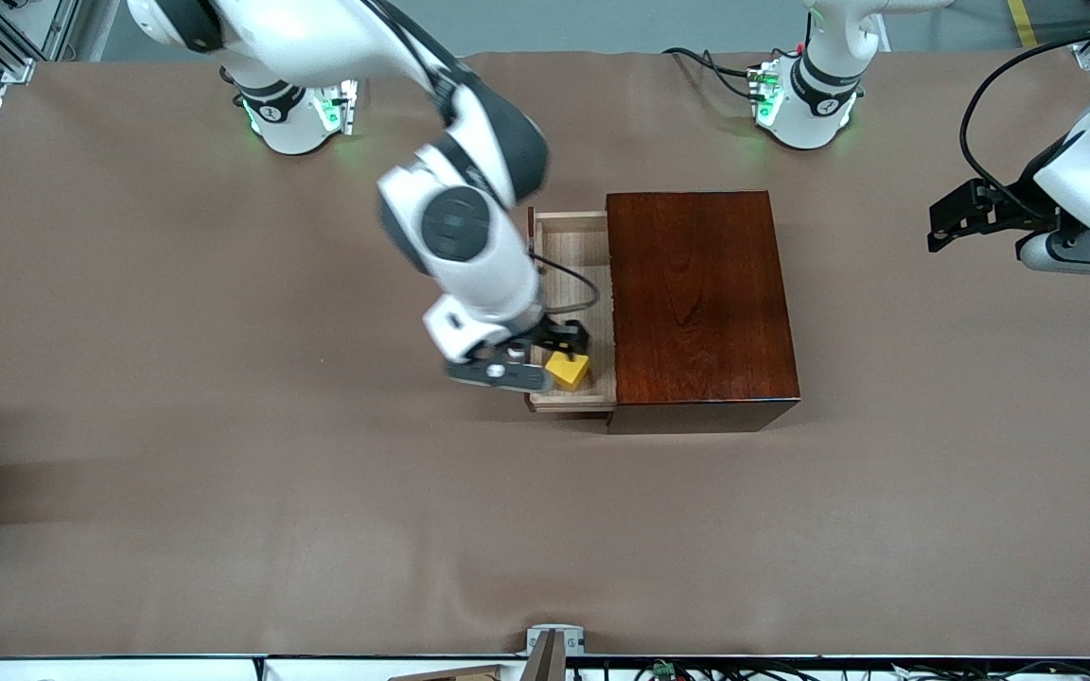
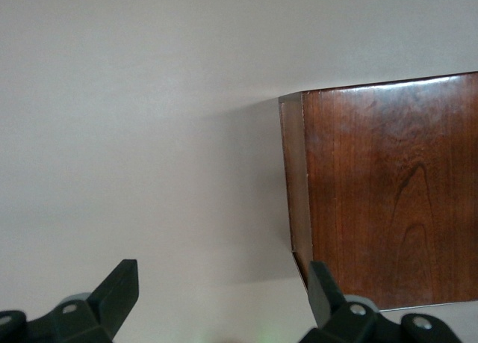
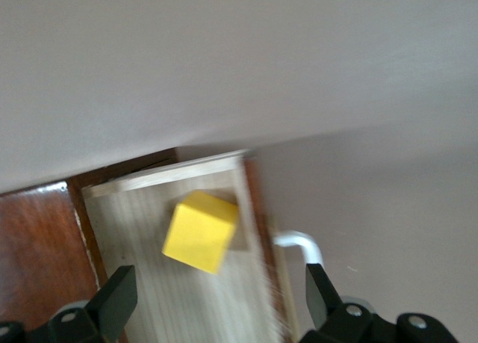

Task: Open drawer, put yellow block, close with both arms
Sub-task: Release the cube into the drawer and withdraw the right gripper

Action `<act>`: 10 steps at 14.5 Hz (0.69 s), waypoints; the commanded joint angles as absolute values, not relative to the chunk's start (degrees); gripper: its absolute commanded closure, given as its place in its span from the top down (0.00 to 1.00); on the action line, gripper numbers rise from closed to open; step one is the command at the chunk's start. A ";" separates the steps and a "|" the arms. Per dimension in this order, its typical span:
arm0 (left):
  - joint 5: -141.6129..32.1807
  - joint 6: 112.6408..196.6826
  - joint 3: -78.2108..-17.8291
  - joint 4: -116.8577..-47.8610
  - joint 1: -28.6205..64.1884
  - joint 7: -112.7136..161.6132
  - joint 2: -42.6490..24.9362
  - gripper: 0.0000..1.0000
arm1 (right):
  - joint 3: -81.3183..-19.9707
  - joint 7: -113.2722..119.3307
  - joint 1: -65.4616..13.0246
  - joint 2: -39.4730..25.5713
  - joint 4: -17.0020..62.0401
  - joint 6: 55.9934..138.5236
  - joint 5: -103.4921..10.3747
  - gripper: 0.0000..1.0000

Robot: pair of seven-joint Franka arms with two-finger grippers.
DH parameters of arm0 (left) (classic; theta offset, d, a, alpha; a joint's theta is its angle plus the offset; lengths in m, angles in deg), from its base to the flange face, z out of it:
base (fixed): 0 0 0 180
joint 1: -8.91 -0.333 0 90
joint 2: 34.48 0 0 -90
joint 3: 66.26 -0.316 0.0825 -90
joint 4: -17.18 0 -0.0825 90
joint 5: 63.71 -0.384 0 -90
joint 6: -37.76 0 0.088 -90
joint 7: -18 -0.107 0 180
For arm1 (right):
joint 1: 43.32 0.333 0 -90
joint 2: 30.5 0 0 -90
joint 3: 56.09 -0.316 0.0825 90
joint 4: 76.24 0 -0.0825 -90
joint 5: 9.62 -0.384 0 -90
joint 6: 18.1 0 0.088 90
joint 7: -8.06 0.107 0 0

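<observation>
A glossy dark reddish-brown wooden box [image 1: 701, 295] shows darker, wavy grain lines on its top. Its light-wood drawer tray [image 1: 583, 248] is pale beige with fine straight stripes, and the curved bar handle [image 3: 302, 244] is white. The small cube [image 1: 568, 370] is plain bright yellow. The table [image 1: 176, 378] is flat, unpatterned greyish brown.

Overall light: even and bright from overhead, as I see it; the bench [image 1: 223, 397] reads a flat brown.
Shadows: soft, short ones beside the wooden box [image 1: 701, 298]; a faint one under the yellow block [image 3: 200, 231].
Glare: a glossy streak on the box's top edge in my left wrist view.
Blur: motion smear on the right arm [image 1: 460, 218]; the drawer [image 3: 202, 298] below the right hand [image 3: 216, 302] looks soft.
Glow: green at both bases.
</observation>
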State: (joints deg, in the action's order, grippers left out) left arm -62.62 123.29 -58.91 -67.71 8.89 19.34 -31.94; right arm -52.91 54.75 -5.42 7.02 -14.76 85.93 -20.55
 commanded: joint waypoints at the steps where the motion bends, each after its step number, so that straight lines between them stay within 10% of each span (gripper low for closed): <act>1: -63.71 122.84 -58.52 -66.49 8.65 18.61 -31.49 1.00 | -53.28 49.84 -10.25 -0.68 -12.61 77.56 -21.84 1.00; 10: -63.71 122.75 -58.35 -66.49 9.00 18.70 -31.84 1.00 | -52.05 17.32 -29.84 -23.89 10.39 69.52 -14.02 1.00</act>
